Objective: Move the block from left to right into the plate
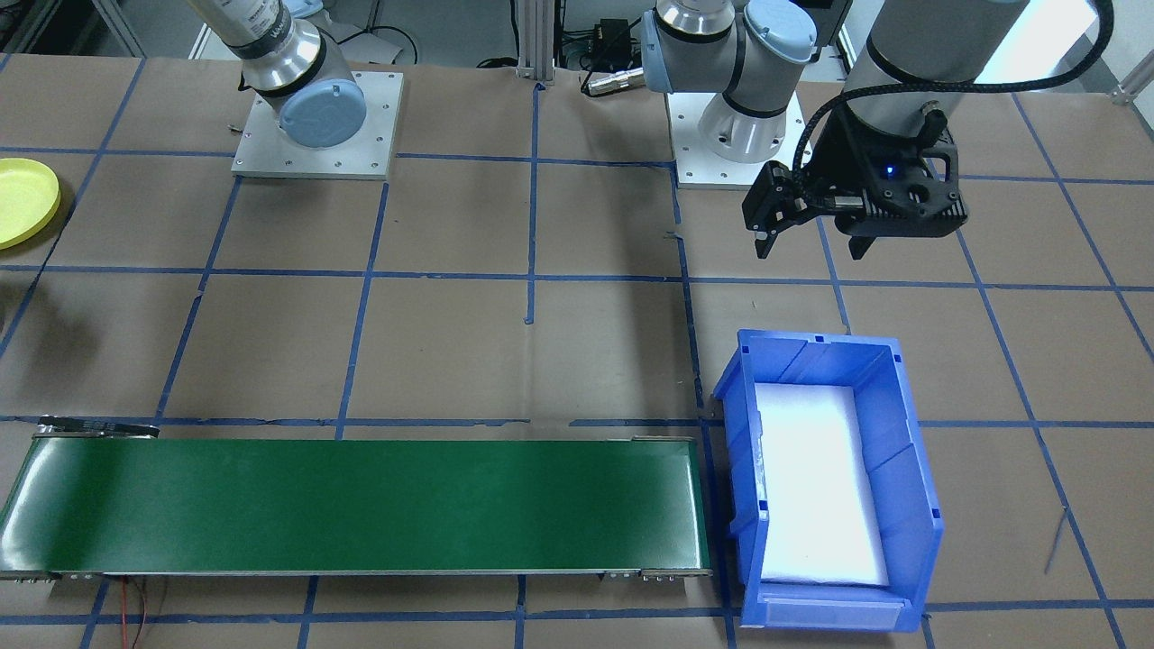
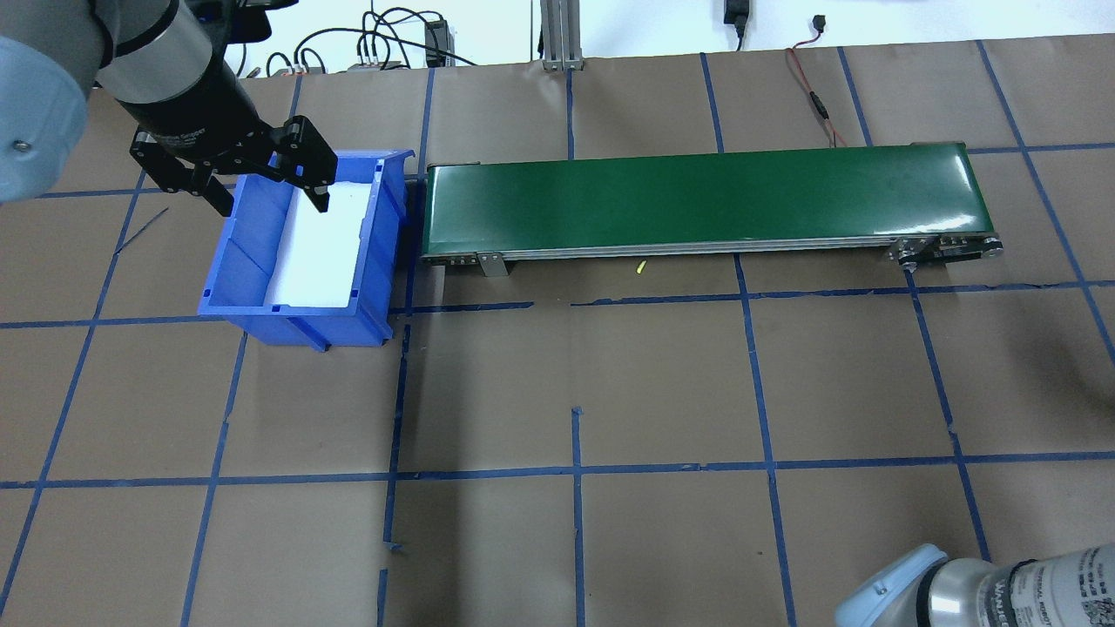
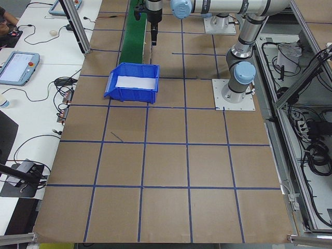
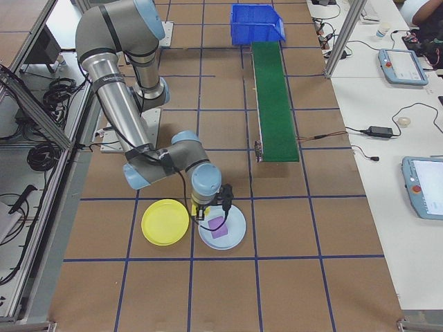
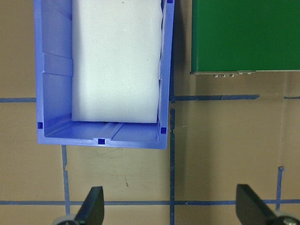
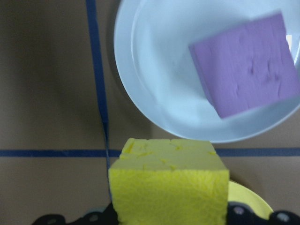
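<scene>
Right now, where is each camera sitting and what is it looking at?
Front-facing: across the table, facing the robot; both arm bases, left gripper, blue bin.
Overhead: behind the robot, looking down; conveyor.
Exterior left: table end; left arm near.
Exterior right: opposite end; right arm near, yellow plate, pale blue plate.
Left wrist: straight down; open jaws.
Right wrist: down; yellow block, purple block.
Shared: bin and conveyor show in five views.

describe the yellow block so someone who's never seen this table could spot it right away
Find the right arm at the far end of the table from the blue bin, bent low over two round plates. The yellow block is clamped in the right pincer, above the gap between the yellow plate and the pale blue plate. Its neighbour, the purple block, lies loose in the pale blue plate.
</scene>
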Robot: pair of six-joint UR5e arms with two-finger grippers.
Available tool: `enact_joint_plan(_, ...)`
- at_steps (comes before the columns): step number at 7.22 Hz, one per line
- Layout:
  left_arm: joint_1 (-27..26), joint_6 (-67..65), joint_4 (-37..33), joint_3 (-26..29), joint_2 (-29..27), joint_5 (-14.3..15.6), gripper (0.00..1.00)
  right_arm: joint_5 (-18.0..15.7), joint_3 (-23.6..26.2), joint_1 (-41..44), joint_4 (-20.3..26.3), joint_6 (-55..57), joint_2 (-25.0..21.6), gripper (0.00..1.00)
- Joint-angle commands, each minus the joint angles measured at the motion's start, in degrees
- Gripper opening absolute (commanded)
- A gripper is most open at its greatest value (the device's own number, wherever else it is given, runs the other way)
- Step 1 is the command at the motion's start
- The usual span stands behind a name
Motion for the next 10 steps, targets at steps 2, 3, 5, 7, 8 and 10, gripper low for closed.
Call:
enact_joint_plan(2,-0.03,0.0,0.36,-0.04,0.0,-0.06,1.0,-0.58,5.66,-10.57,-2.93,-12.29,-0.05,0.4)
enact_joint_plan(3,-0.03,0.0,0.36,-0.04,0.0,-0.06,1.0,0.03,6.89,-10.84,-7.02,-12.65,0.39,0.56)
enact_joint_plan(5,-0.03,0.0,0.36,-0.04,0.0,-0.06,1.0,1.71,7.96,-10.84,-7.77,-12.3,1.1,1.0)
enact_joint_plan(7,-0.03,0.0,0.36,0.05,0.0,-0.06,1.0,2.05,7.0,-10.84,-6.81,-12.21,0.05,1.0)
enact_joint_plan(8,-0.03,0.0,0.36,0.05,0.0,-0.06,1.0,2.4,3.43,-10.32,0.07,-12.04,-1.52,1.0)
enact_joint_plan(10,-0.12,0.0,0.36,-0.04,0.0,-0.06,1.0,2.58,-4.14,-4.64,8.3,-10.55,-4.16,1.0)
